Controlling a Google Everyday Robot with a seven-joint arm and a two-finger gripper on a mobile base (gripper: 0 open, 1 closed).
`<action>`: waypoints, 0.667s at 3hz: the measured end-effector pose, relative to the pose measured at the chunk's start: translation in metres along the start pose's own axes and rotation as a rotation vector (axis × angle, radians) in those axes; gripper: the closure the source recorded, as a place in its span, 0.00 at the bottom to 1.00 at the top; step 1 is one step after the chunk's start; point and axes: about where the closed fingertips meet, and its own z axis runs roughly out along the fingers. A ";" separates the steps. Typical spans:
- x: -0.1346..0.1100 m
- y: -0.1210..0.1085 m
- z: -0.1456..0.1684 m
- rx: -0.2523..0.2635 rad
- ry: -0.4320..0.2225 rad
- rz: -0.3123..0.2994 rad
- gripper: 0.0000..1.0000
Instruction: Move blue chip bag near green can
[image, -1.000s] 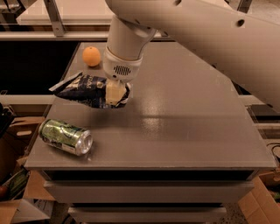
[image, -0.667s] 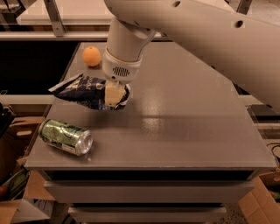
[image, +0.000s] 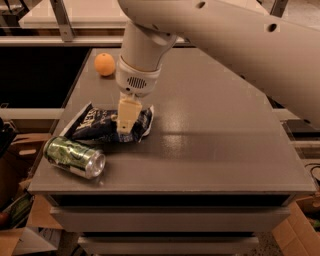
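since a second ago the gripper (image: 126, 122) has opened while hardly moving, and the blue chip bag (image: 97, 125) has come down from it onto the table. the bag, which was held above the table, now lies with its lower edge just beside the green can (image: 75, 157); whether the two actually touch i cannot tell. the can has not shifted: it lies on its side near the front left corner, its silver end facing the front edge. the orange (image: 105, 64) has also stayed put at the back left, well apart from both.

one pale finger (image: 126, 114) shows in front of the bag's bunched right end and the other is hidden behind the foil. the fingers have opened and let go of that fold. the arm (image: 142, 55) hangs over the bag from above.

for the task this means the carrying part looks essentially done, as the bag is already close to the can. what seems left is to lift straight up, gently, so the crinkly foil does not drag along or nudge the can, which could roll.
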 end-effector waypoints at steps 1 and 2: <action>-0.002 0.001 0.000 -0.007 -0.001 -0.001 0.00; -0.002 0.002 0.001 -0.009 -0.002 -0.003 0.00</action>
